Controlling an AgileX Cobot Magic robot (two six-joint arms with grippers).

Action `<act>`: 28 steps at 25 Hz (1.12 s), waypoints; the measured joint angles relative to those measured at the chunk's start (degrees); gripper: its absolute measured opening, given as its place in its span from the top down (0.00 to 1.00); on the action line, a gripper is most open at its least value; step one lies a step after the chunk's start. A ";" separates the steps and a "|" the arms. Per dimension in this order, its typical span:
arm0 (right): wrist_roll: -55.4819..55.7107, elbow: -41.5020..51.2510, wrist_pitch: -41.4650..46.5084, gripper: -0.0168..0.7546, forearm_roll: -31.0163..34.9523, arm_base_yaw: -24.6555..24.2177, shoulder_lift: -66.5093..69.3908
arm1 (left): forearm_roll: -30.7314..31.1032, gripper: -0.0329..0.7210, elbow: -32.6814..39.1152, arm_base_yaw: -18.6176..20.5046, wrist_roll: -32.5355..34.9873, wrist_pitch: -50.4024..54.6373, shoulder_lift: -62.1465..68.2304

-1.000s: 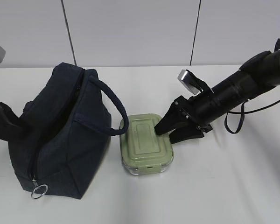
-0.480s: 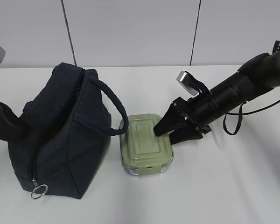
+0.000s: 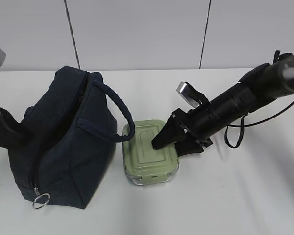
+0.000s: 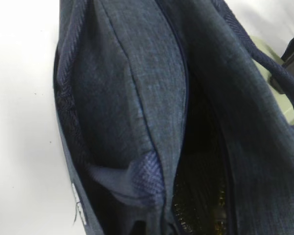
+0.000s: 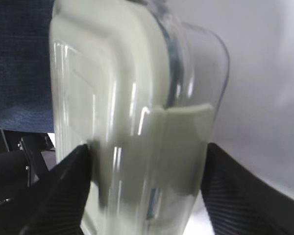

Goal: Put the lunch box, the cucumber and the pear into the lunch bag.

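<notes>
The lunch box (image 3: 150, 152) sat flat on the white table (image 3: 235, 196), its green ridged lid up and its clear base showing along the front edge, just to the right of the lunch bag (image 3: 63, 142). The right gripper (image 3: 169, 142) reached in from the right with its jaws spread across the box's right end, one finger lying over the lid and the other down beside the box. In the right wrist view the two black fingers (image 5: 63, 181) flanked the lunch box (image 5: 137, 122) closely on both sides, the near one touching its wall; whether they were pressing on it could not be told.

The bag stood upright, its top gaping, and one rope handle (image 3: 120, 115) drooped over the box's left edge. The left gripper itself was in sight, closed, at the far left side of the bag. Its wrist camera looked down into the dark opening of the lunch bag (image 4: 137, 98)
</notes>
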 joint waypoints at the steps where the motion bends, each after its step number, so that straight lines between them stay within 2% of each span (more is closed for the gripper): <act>1: 0.00 0.00 0.00 0.34 0.39 0.04 -0.02 | 0.05 0.96 0.00 0.00 0.00 0.00 0.00; 3: 0.25 0.00 -0.04 0.49 1.07 0.04 -0.02 | 0.11 0.96 0.00 0.00 0.00 0.00 0.00; 5: 0.47 0.00 0.06 0.53 1.07 0.04 -0.02 | 0.11 0.96 0.00 0.00 0.00 0.00 0.00; 13: 0.93 0.00 0.28 0.53 0.53 -0.58 -0.92 | 0.58 0.96 0.00 0.00 0.00 0.00 0.00; 22: 5.46 0.23 -1.25 0.54 -4.98 -7.17 -12.76 | 0.63 0.96 0.00 0.00 0.00 0.07 0.00; 28: 8.34 -2.08 -0.47 0.54 -5.19 -4.93 -23.82 | 0.63 0.96 0.00 0.00 0.00 0.07 0.00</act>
